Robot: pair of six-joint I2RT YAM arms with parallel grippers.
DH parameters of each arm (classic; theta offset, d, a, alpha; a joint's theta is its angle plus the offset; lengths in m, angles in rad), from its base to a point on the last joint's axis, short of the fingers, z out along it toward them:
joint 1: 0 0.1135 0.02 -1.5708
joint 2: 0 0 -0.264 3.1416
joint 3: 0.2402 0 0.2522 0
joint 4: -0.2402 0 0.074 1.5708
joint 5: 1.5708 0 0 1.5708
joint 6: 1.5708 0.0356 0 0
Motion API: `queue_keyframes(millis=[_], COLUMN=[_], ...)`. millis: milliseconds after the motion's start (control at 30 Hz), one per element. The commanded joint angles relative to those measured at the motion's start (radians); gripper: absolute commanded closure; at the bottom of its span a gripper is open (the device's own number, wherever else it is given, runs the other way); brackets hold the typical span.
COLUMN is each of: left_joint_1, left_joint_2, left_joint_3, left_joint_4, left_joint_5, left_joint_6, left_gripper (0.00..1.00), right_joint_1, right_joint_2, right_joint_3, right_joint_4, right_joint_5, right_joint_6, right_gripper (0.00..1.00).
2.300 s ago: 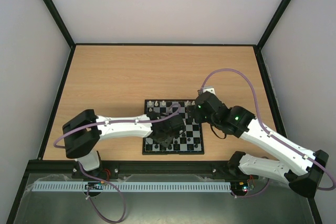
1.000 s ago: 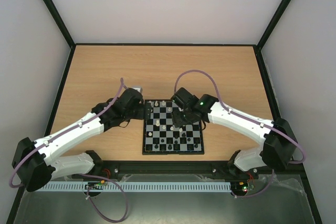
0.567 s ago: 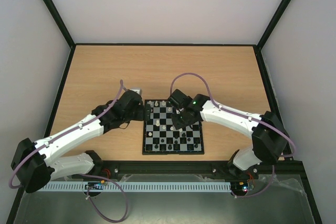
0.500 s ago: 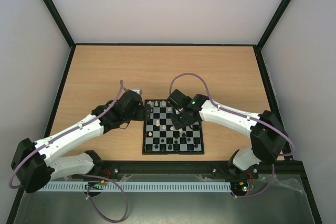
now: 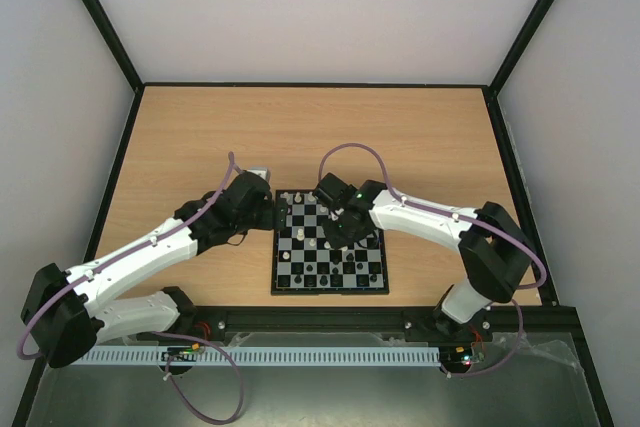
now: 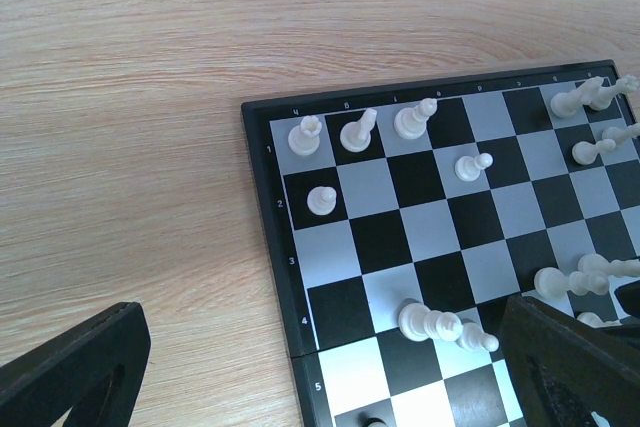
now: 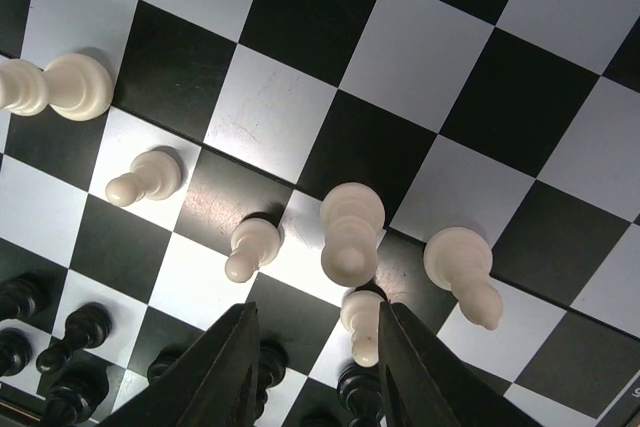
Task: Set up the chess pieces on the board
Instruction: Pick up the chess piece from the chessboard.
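wood bench (image 5: 200, 137), board (image 5: 330, 292) toward near edge | chess pieces (image 7: 350, 232) strewn mid-board | right tool (image 7: 318, 347) spread astride cream pawn (image 7: 360, 332), likely for a pick | left tool (image 6: 320, 347) spread, empty, beside board, leaving room

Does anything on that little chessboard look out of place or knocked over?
Yes. The chess pieces are not lined up: cream ones are scattered over the middle of the board, and one cream piece sits across a line between squares. I cannot tell whether any has toppled.
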Motion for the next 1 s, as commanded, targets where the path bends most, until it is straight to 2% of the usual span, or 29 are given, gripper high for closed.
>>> queue_keyframes(millis=[0,233,600,967], left_joint_1=[0.005,0.005,0.008,0.009], left_joint_2=[-0.011,-0.013,0.000,0.012], left_joint_3=[-0.011,-0.017,-0.019,-0.018], left_joint_4=[0.016,0.017,0.029,0.038], left_joint_5=[-0.008,-0.008,-0.001,0.008], left_joint_6=[0.003,0.005,0.007,0.008], left_gripper=[0.01,0.01,0.01,0.01], right_joint_1=[-0.001,-0.005,-0.020,-0.024], right_joint_2=[0.024,0.058,0.090,0.097], right_joint_3=[0.027,0.068,0.088,0.081], right_joint_4=[-0.013,-0.024,-0.029,-0.024], right_joint_5=[0.011,0.080,0.087,0.080], right_joint_6=[-0.009,-0.013,-0.028,-0.035], right_gripper=[0.67,0.66,0.66,0.81])
